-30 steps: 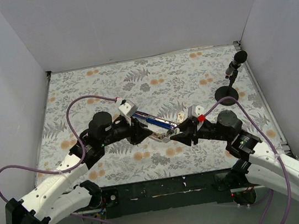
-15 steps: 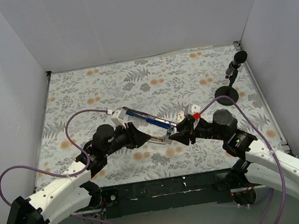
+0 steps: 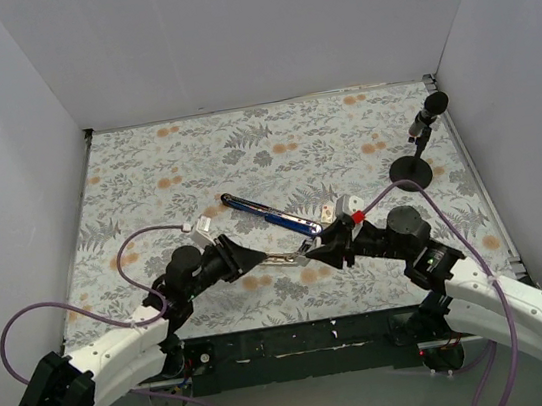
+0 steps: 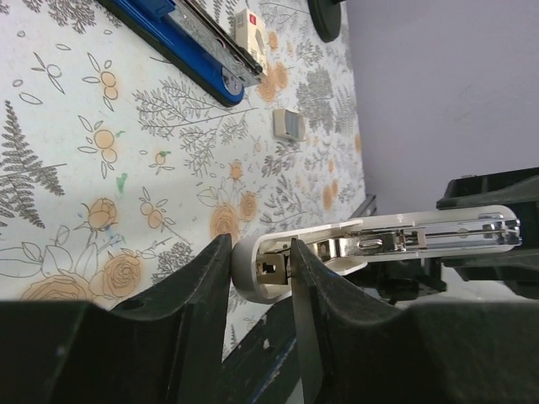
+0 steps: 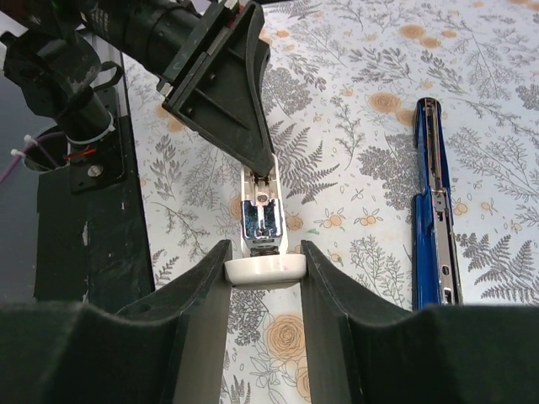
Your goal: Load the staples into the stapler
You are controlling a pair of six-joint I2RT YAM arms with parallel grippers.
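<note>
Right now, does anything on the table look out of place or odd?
Yes. The blue stapler lies on the mat with its metal rail bared, while a separate white-and-metal bar is clamped at either end by the left pincer and right pincer. It looks like two separate staplers.

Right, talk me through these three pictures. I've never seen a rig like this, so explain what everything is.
These are two robot arms bolted side by side, each ending in a two-finger gripper. The wide picture looks down from above and behind them. The other two come from cameras on the wrists, so each shows its own black fingers at the bottom. On the flowered cloth lie a blue stapler, lying open, a small pale block, probably the staples, and a black microphone stand. The left gripper and the right gripper each pinch one end of a white-and-silver stapler, held between them.
</note>
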